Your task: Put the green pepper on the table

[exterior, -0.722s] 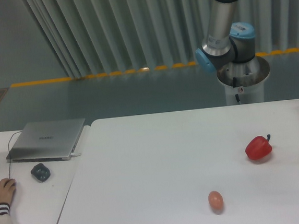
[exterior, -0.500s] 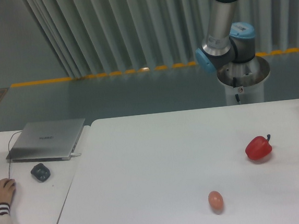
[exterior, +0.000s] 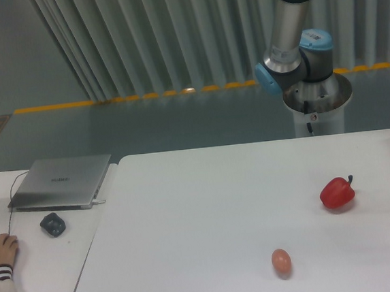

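The green pepper is out of view. The large white table [exterior: 201, 220] fills the lower middle and right of the picture. Only the arm's base and lower joints [exterior: 293, 55] show, behind the table's far edge at the upper right. The arm runs out of the top of the frame, and the gripper is not in view.
A red bell pepper [exterior: 337, 193] lies on the table at the right, and an egg [exterior: 281, 261] sits near the front. At the left, a narrower white desk [exterior: 48, 268] carries a grey laptop [exterior: 61, 182] and a mouse [exterior: 53, 224]. A person's hand [exterior: 0, 250] rests at its left edge.
The person's hand at the left has shifted slightly. The arm, red pepper and egg have not moved.
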Tool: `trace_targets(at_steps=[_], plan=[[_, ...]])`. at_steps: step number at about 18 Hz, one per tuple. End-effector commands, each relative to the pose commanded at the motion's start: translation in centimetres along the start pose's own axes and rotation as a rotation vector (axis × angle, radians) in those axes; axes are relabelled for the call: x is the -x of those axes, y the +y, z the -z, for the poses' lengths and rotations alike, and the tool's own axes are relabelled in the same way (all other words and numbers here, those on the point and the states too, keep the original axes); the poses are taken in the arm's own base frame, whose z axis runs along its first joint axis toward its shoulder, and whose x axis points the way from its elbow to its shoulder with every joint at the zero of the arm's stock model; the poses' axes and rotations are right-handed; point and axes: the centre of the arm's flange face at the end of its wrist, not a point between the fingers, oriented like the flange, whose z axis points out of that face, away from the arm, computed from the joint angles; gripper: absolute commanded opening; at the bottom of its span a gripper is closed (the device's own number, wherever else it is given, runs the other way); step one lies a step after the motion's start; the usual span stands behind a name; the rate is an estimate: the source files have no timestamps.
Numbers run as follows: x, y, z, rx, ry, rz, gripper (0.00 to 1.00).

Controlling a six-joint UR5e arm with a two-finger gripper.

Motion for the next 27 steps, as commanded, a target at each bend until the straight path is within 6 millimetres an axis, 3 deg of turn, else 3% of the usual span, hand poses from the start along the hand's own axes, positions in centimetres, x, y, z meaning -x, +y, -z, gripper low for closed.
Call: trace_targets(at_steps=[4,16,21,27], plan=[[-0.5,1.4,-0.5,0.007,-0.035,0.086,1.0],[-2.3,8.2,-1.1,-0.078,-0.055,0.671,1.0],[-1.9,9.3,-2.9,-0.126,-0.04,0.886,1.0],[-2.4,10.2,-6.2,-0.122,-0.003,0.913,1.0]])
